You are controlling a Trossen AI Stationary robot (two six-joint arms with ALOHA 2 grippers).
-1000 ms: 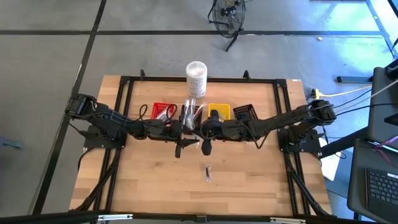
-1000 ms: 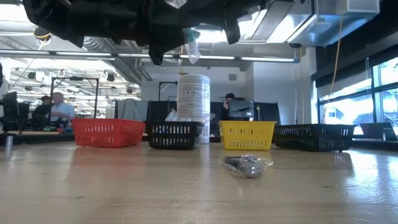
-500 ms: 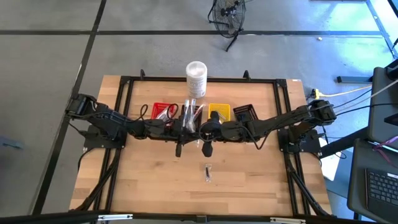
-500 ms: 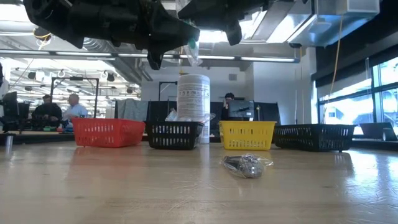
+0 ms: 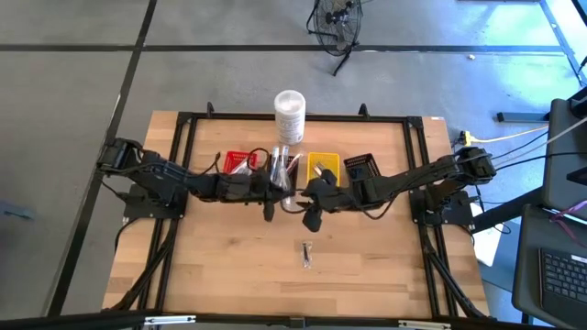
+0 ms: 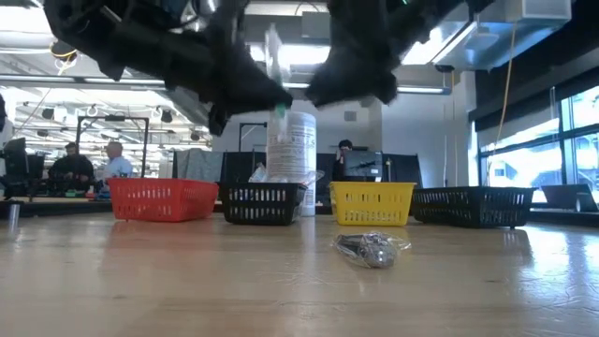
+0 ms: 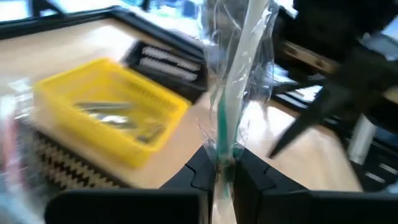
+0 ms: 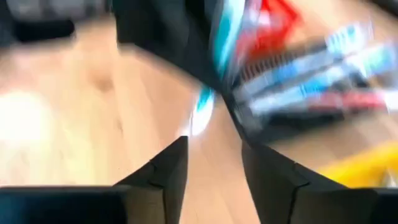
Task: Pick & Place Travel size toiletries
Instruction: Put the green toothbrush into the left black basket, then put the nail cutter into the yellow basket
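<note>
Above mid-table, near the black basket (image 5: 282, 166): left gripper (image 7: 222, 167) clenched on a wrapped toothbrush (image 7: 235, 81); right gripper (image 8: 211, 163) just beside, released, grasping nothing. Farther forward, a wrapped razor (image 5: 306, 254) on the table (image 5: 220, 266).

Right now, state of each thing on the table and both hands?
Left hand: shut on the wrapped toothbrush, held up in the air.
Right hand: open, empty.
Wrapped item: lying loose on the table.
Yellow basket: holds silvery pieces.
White container: upright behind the baskets.
</note>
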